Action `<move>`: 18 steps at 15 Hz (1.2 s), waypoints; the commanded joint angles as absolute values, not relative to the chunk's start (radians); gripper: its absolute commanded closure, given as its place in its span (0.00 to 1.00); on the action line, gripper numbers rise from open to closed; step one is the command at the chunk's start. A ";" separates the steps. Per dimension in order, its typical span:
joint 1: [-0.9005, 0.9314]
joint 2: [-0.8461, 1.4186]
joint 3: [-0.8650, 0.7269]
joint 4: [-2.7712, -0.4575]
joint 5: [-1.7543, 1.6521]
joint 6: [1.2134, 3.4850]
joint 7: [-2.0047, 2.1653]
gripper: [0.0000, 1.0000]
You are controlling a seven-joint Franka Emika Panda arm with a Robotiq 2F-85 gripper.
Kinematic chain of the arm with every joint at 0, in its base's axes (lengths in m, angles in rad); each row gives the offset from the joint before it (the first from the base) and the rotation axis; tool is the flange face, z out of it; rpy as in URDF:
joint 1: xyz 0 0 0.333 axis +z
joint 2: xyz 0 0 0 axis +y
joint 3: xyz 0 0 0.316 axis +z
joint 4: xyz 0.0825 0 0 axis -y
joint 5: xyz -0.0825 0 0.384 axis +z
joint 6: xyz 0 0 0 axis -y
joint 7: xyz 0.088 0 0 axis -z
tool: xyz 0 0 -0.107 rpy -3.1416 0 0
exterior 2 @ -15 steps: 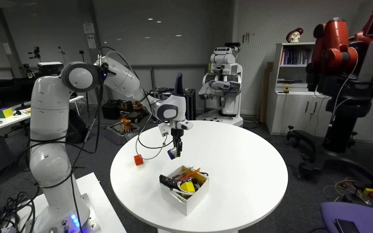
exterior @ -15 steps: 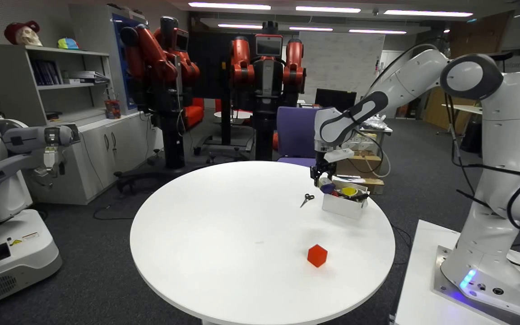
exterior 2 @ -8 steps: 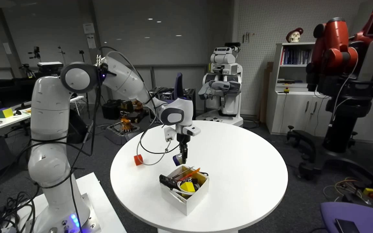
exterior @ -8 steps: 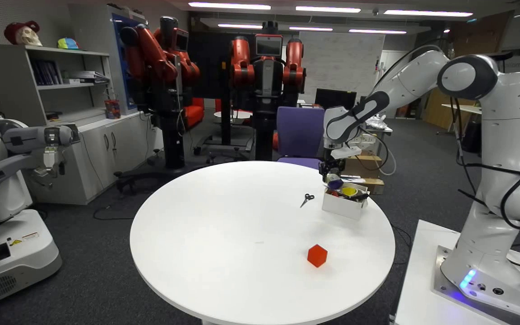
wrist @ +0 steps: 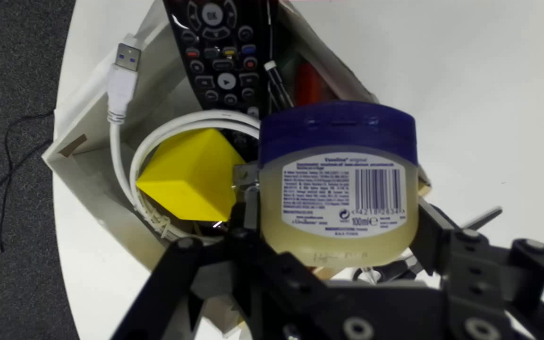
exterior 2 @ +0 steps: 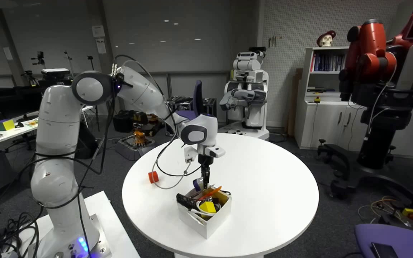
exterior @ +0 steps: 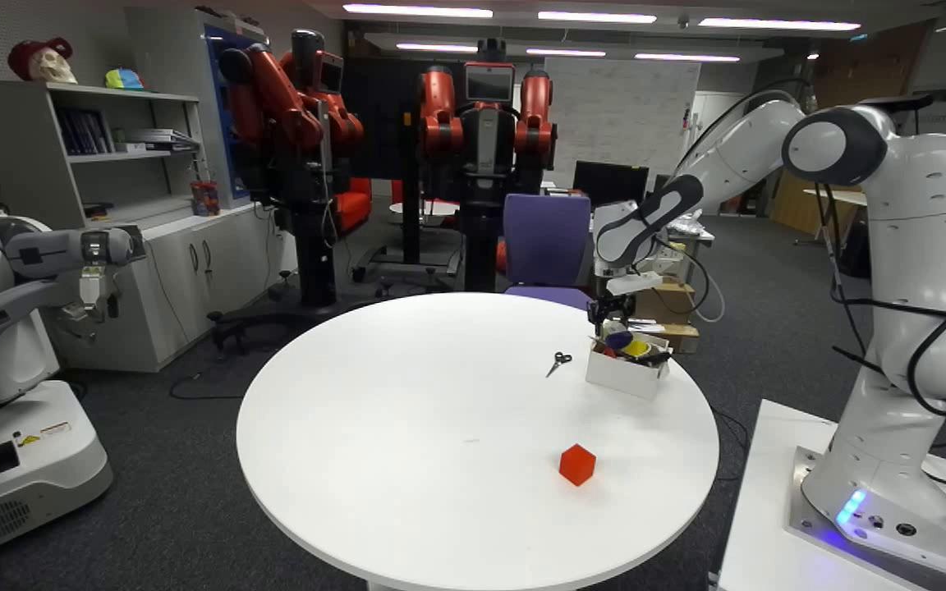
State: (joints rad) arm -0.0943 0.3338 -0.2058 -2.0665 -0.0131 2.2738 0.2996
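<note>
My gripper is shut on a Vaseline jar with a dark blue lid, a finger pressed to each side of it. The jar lies on its side, its lid pointing out sideways from between the fingers. In an exterior view, the gripper points down at the rear corner of a white box, with the jar just at rim height. Inside the box are a yellow block, a black remote, a white USB cable and an orange item. The jar hides part of the box in the wrist view.
A red cube and small scissors lie on the round white table. A purple chair stands behind the table edge. Other robots, such as a red one, stand farther back.
The arm has carried the jar sideways toward the box and lowered it, from above the table to the box's rim. The grip has stayed the same; the box and red cube have not moved.
</note>
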 commanded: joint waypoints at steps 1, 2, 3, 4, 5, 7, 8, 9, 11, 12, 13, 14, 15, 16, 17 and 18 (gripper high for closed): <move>-0.117 0.341 -0.238 -2.029 -0.051 2.235 0.319 0.48; -0.125 0.345 -0.249 -2.020 -0.052 2.232 0.319 0.48; -0.130 0.348 -0.261 -2.013 -0.056 2.231 0.327 0.48; -0.135 0.359 -0.272 -2.003 -0.059 2.232 0.336 0.48; -0.139 0.367 -0.286 -1.993 -0.071 2.227 0.350 0.48; -0.145 0.388 -0.301 -1.972 -0.083 2.220 0.369 0.48; -0.142 0.397 -0.312 -1.966 -0.094 2.223 0.390 0.48; -0.142 0.405 -0.316 -1.958 -0.096 2.223 0.400 0.48; -0.137 0.408 -0.320 -1.958 -0.099 2.226 0.418 0.05; -0.135 0.410 -0.319 -1.957 -0.098 2.230 0.427 0.00; -0.131 0.403 -0.318 -1.963 -0.098 2.234 0.431 0.00; -0.131 0.393 -0.311 -1.971 -0.090 2.239 0.424 0.00; -0.128 0.381 -0.309 -1.980 -0.089 2.245 0.424 0.00; -0.133 0.359 -0.292 -1.995 -0.063 2.246 0.398 0.00; -0.139 0.337 -0.275 -2.010 -0.034 2.252 0.378 0.00; -0.147 0.309 -0.250 -2.029 0.006 2.261 0.347 0.00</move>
State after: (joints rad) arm -0.1295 0.3980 -0.2986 -1.9836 -0.0579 2.2736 0.3963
